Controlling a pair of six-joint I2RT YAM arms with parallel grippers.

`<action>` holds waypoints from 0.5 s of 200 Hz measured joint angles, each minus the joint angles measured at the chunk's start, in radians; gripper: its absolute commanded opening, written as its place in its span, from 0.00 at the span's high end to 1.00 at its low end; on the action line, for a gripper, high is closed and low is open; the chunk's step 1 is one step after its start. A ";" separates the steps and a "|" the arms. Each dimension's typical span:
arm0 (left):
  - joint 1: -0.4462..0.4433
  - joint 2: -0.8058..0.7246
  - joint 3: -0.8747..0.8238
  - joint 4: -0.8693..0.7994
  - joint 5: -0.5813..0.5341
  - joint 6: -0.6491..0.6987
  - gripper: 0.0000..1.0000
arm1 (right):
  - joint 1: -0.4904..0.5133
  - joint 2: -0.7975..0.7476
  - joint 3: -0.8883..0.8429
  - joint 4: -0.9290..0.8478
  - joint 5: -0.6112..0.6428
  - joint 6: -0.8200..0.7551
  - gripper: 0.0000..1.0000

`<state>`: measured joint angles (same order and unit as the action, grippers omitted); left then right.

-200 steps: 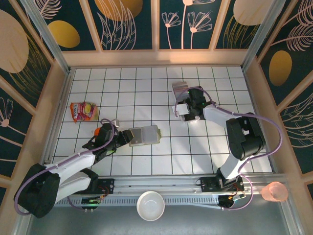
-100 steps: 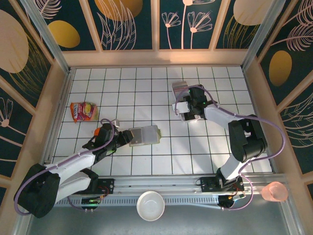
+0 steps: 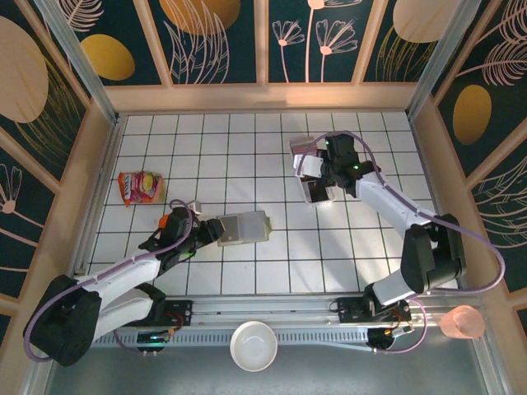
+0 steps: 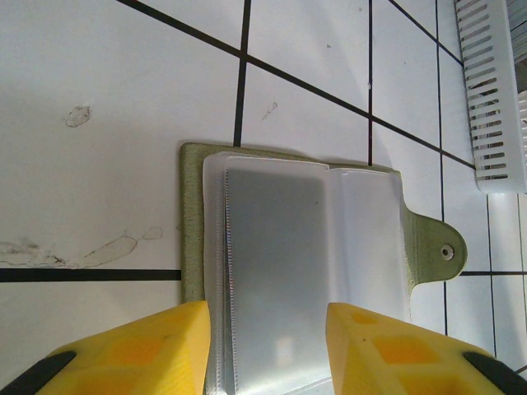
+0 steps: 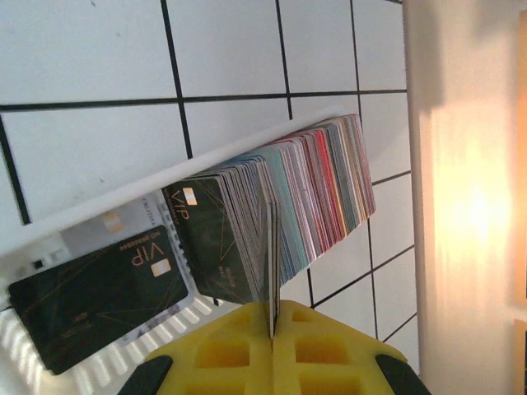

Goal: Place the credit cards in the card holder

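**Pinching a card at the tray while the holder lies open**

Gripping from above, the right claw (image 5: 272,322) has its yellow fingers clenched tight on a single card (image 5: 270,263), which it has lifted out of the row. The credit cards (image 5: 309,193) are packed upright in a white slotted tray (image 5: 247,141), dark ones nearest the claw and then grey, pink and red. One dark card marked VIP (image 5: 90,296) lies flat in the tray beside the row. From above, the right claw (image 3: 311,173) and the tray (image 3: 318,194) sit in the far right part of the tiled desk (image 3: 214,140).

The card holder (image 3: 244,227) lies open near the middle of the desk, left of the tray and well apart from it. The left claw (image 3: 216,231) is at its near-left end. In the left wrist view, the left claw (image 4: 268,329) is half spread, one finger on each side of the clear sleeves, hovering over the card holder (image 4: 280,239). The olive cover shows along the left edge, and the snap tab (image 4: 435,251) sticks out to the right.

A red snack packet (image 3: 140,188) lies near the desk's left edge.
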<state>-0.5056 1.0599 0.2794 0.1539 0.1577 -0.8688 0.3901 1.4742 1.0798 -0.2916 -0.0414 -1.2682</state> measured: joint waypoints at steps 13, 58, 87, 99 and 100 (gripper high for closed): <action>0.000 0.000 0.000 0.000 0.000 0.000 0.60 | 0.000 -0.026 -0.003 -0.020 -0.015 0.024 1.00; 0.000 0.016 0.000 0.000 0.011 0.000 0.61 | -0.014 0.003 0.020 -0.111 -0.066 0.146 1.00; 0.000 0.016 0.000 0.001 0.018 0.000 0.61 | -0.039 0.080 0.106 -0.156 -0.080 0.308 1.00; 0.000 0.016 0.000 0.001 0.018 0.000 0.61 | -0.044 0.101 0.130 -0.160 -0.079 0.386 1.00; 0.000 0.016 0.000 0.001 0.018 0.000 0.61 | -0.045 0.104 0.132 -0.160 -0.079 0.391 1.00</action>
<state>-0.5056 1.0763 0.2798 0.1547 0.1761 -0.8684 0.3454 1.5780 1.2114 -0.4519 -0.1204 -0.8768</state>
